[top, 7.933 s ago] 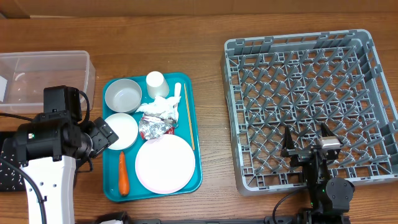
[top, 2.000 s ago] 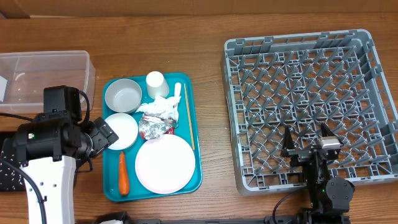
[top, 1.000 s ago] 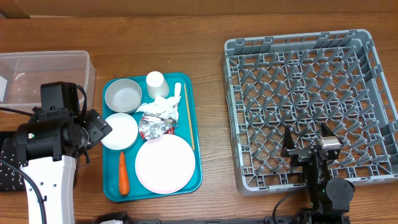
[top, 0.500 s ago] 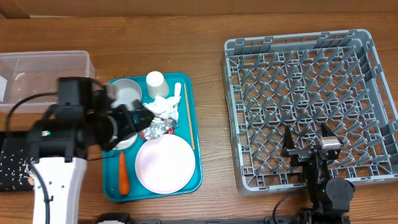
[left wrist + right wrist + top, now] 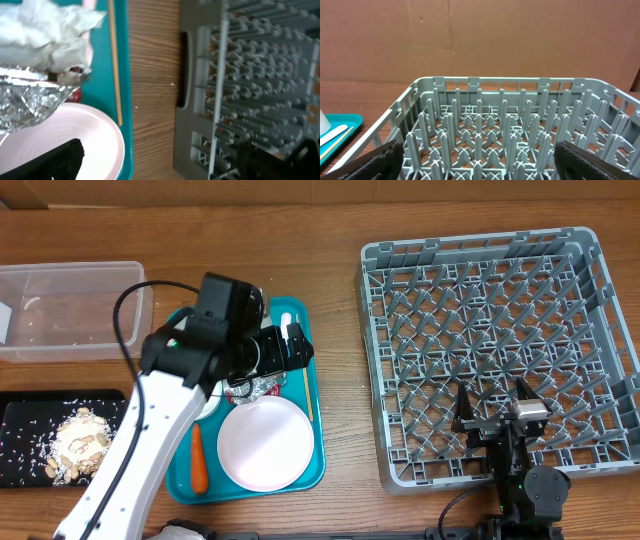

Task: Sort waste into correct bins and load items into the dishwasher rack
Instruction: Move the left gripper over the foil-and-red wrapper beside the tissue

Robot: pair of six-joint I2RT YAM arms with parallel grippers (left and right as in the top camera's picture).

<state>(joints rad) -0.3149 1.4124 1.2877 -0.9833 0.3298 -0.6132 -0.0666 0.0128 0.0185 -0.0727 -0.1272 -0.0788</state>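
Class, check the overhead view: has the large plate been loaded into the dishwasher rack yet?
No, the plate lies flat on the teal tray, well left of the dishwasher rack.

This looks like a robot test bench, not a real kitchen. A grey dishwasher rack (image 5: 480,330) sits on a bare wooden worktop (image 5: 340,380). Behind the rack is a plain cardboard wall (image 5: 480,40), beside it a teal tray (image 5: 308,478).
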